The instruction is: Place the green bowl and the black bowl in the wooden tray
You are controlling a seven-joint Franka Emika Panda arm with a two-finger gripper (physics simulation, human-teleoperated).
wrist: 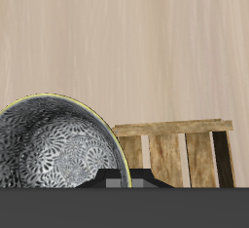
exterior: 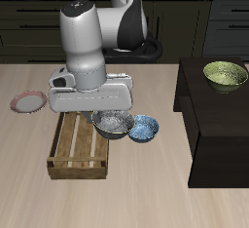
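Note:
The black bowl (exterior: 112,125), dark outside and grey-white speckled inside, hangs just under my gripper (exterior: 104,113) at the far corner of the wooden tray (exterior: 80,149). In the wrist view the bowl (wrist: 53,149) fills the lower left of the frame close to my gripper (wrist: 126,181), which looks shut on its rim, with the tray's slats (wrist: 180,154) beside and below it. The green bowl (exterior: 226,74) sits on top of the dark cabinet, far from the gripper. The tray holds nothing.
A blue-and-white speckled bowl (exterior: 145,129) stands on the table right beside the black bowl. A flat pink-rimmed plate (exterior: 29,101) lies beyond the tray. The dark cabinet (exterior: 219,125) rises above the table beside the bowls.

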